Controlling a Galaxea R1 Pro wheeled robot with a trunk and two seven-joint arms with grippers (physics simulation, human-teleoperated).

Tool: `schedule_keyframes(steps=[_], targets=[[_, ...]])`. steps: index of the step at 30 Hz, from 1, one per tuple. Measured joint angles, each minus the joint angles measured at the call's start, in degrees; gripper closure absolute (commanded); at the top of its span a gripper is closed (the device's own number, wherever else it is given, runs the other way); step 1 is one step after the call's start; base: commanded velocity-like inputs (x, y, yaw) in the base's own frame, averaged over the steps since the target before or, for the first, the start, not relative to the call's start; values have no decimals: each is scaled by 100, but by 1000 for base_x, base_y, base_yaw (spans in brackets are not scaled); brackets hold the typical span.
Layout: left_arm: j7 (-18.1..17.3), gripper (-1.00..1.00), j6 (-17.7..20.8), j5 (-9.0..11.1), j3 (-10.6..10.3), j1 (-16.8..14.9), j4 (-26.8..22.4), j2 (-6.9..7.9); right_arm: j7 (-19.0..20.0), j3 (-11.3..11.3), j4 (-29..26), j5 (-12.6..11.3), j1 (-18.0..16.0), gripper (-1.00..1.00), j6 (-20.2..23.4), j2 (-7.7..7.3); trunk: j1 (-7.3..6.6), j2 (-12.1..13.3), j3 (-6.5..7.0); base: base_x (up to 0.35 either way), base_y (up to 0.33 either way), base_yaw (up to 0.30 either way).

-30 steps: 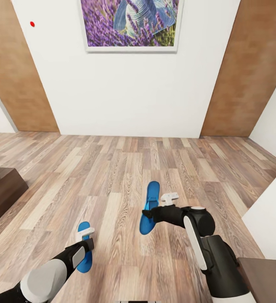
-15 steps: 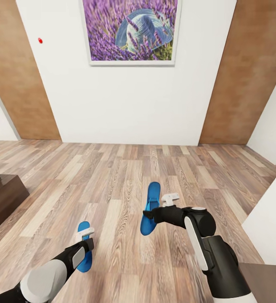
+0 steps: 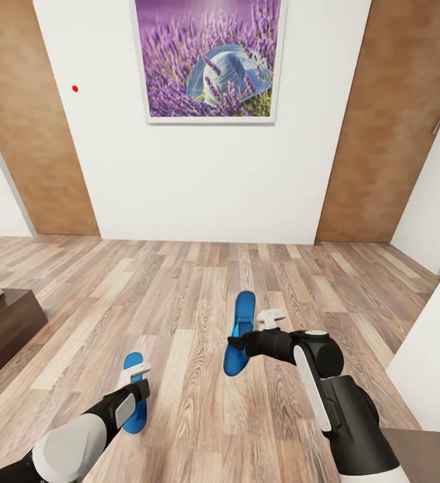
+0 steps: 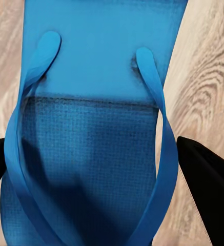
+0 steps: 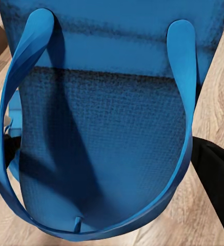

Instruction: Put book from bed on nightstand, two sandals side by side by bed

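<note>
Pinching two sandals: left fingers [image 3: 134, 382] one [image 3: 137, 417], right fingers [image 3: 241, 343] the other [image 3: 239, 335].

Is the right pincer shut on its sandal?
Yes: right pincer shut on sandal, dark fingers flanking its sole.

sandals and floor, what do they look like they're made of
Sandals: likely rubber or foam, matte blue, with a fine grid texture on the sole and smooth straps. Floor: wood or wood-look planks, with visible grain and a faint sheen.
</note>
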Motion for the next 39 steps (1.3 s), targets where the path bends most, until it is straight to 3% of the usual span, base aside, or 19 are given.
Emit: schedule_keyframes(steps=[5, 12, 14, 19, 22, 31, 37, 39], targets=[[0, 100, -1, 0, 0, 0, 0, 1, -9, 0, 16, 32, 0, 100, 0, -5, -71, 123, 98, 0, 0, 0], [5, 100, -2, 6, 1, 0, 0, 5, -45, 46, 69, 628, 0, 100, 5, 19, -224, 404, 220, 0, 0, 0], [6, 100, -2, 7, 1, 0, 0, 4, -58, 144, 81, 719, 0, 100, 8, 26, -268, 484, 253, 0, 0, 0], [8, 100, -12, 9, 0, 0, 0, 6, -81, 663, 153, 1059, 0, 100, 8, 42, -378, 685, 331, 0, 0, 0], [7, 100, -56, 12, -3, 0, -2, 3, -83, 817, 227, 1209, 0, 100, 8, 56, -444, 805, 380, 0, 0, 0], [7, 100, -79, 13, -4, 1, -2, 3, -77, 920, 310, 1277, 0, 100, 8, 68, -642, 1166, 538, 0, 0, 0], [17, 100, -81, 13, -4, 0, -3, 7, -81, 926, 932, 1292, -13, 100, 8, 97, -774, 1407, 645, 0, 0, 0], [21, 100, -81, 12, -4, 0, -2, 7, -83, 919, 1405, 1285, -42, 100, 9, 147, -817, 1488, 681, 0, 0, 0]])
